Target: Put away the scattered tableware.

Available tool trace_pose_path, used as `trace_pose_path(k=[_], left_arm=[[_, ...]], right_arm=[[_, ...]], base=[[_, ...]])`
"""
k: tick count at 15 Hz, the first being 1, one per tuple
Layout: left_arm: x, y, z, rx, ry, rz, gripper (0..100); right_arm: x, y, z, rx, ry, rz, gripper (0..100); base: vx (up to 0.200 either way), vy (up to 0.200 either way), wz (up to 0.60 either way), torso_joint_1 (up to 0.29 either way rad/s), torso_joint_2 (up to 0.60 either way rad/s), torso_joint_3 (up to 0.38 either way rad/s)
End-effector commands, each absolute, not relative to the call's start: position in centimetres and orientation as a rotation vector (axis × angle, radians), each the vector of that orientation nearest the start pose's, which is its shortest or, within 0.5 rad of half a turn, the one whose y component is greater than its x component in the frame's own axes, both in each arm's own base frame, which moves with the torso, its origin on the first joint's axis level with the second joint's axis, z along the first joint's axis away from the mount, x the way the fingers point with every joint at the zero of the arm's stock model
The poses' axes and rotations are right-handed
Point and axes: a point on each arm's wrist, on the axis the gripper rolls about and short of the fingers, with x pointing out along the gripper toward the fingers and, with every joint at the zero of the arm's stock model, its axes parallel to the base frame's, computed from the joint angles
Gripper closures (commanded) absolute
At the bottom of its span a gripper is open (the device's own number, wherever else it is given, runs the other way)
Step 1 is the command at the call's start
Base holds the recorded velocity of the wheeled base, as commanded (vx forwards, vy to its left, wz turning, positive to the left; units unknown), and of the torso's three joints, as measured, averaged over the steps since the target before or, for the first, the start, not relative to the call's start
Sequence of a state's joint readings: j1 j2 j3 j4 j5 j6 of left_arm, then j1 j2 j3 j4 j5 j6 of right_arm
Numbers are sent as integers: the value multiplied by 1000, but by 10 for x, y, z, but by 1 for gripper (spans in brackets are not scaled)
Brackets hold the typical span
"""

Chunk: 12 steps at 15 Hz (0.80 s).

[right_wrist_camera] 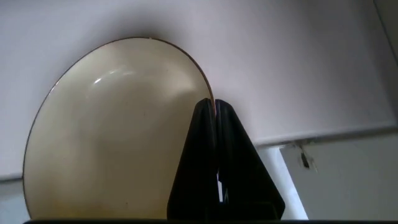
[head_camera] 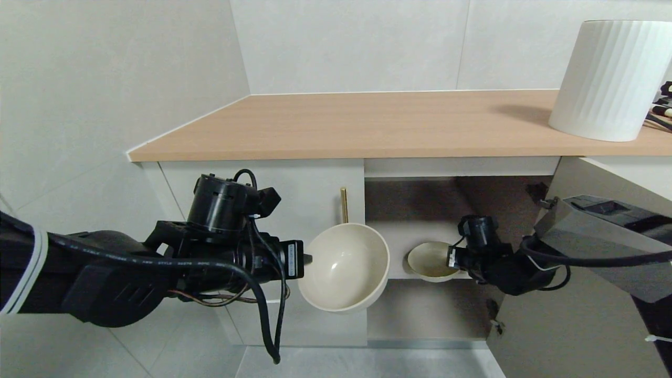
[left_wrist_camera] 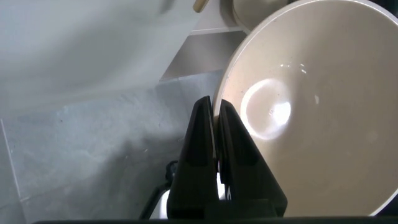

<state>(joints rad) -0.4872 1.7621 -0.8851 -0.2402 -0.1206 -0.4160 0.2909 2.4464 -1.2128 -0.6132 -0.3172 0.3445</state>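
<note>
The left gripper (head_camera: 307,258) (left_wrist_camera: 216,124) is closed tightly on the rim of a large cream bowl (head_camera: 344,268) (left_wrist_camera: 311,112). The bowl is held tilted on its side in front of the closed cabinet door (head_camera: 294,194), just below the brass handle (head_camera: 344,205). The right gripper (head_camera: 451,258) (right_wrist_camera: 213,115) is clamped on the rim of a smaller cream dish (head_camera: 429,260) (right_wrist_camera: 118,130), which is held inside the open cabinet compartment (head_camera: 420,210) at shelf level. Whether it touches the shelf cannot be told. A white ribbed container (head_camera: 604,79) is seen on the wooden worktop (head_camera: 367,126). A small label on the left wrist is too small to be read.
</note>
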Motion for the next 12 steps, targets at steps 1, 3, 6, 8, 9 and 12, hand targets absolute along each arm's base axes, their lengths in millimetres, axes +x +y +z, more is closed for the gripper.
trace_pose_path(k=[1,3,6,8,9,12], left_arm=[[273,-148,145,-271,752,-441,100],[273,-148,145,-271,754,-441,100],[273,-148,144,-270,754,-442,100],[273,-149,144,-269,756,-443,100],[273,-149,144,-269,754,-444,100],[273,-149,144,-269,756,-443,100]], right_arm=[[436,120,-24,138,587,-147,100],[443,119,-24,142,569,-155,100],[454,121,-22,144,518,-195,100],[461,123,-23,147,496,-206,100],[463,124,-25,149,490,-210,100],[470,124,-27,147,471,-235,100]], base=[[0,0,0,0,0,0],[0,0,0,0,0,0],[0,0,0,0,0,0],[0,0,0,0,0,0],[0,0,0,0,0,0],[0,0,0,0,0,0]])
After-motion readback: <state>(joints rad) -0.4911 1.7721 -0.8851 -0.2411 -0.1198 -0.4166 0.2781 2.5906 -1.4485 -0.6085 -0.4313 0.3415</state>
